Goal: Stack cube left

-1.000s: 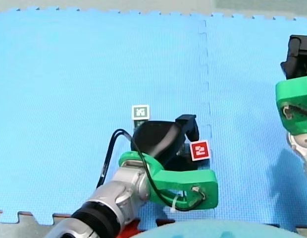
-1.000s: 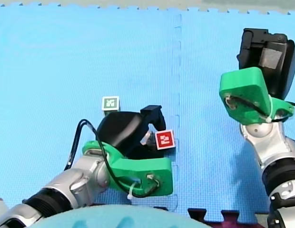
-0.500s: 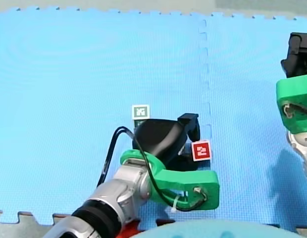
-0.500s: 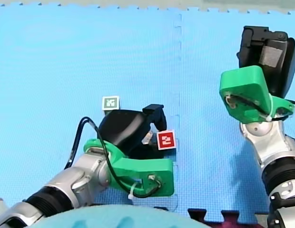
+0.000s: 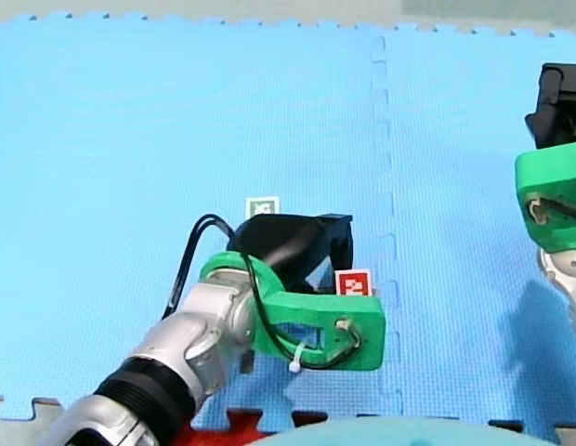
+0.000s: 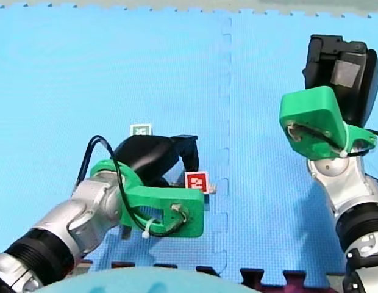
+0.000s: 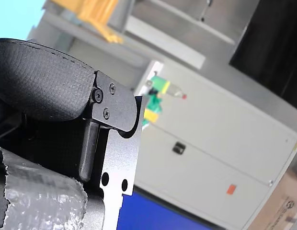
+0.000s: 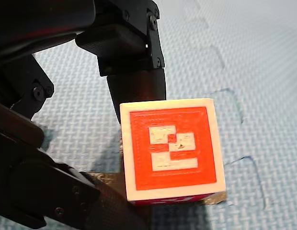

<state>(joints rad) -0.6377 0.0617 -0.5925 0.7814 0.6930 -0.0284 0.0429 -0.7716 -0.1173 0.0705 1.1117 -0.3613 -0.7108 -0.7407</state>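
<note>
My left hand (image 5: pixel 339 269) reaches in from the lower left and is shut on a red cube (image 5: pixel 354 282) with a white pattern on its top face. The second wrist view shows this cube (image 8: pixel 171 148) pinched between black fingers (image 8: pixel 134 86) above the mat. A green cube (image 5: pixel 263 206) sits on the mat just behind the left hand, partly hidden by it. The red cube is to the right of the green one and nearer to me. My right hand (image 6: pixel 335 67) is held up at the far right and holds nothing.
A blue foam mat (image 5: pixel 130 121) covers the work surface, with a jigsaw seam (image 5: pixel 386 139) running front to back right of centre. Its toothed front edge (image 5: pixel 46 404) lies close to my body.
My left hand has moved left and slightly away from me with the red cube, bringing it closer to the green cube. The right hand has stayed still.
</note>
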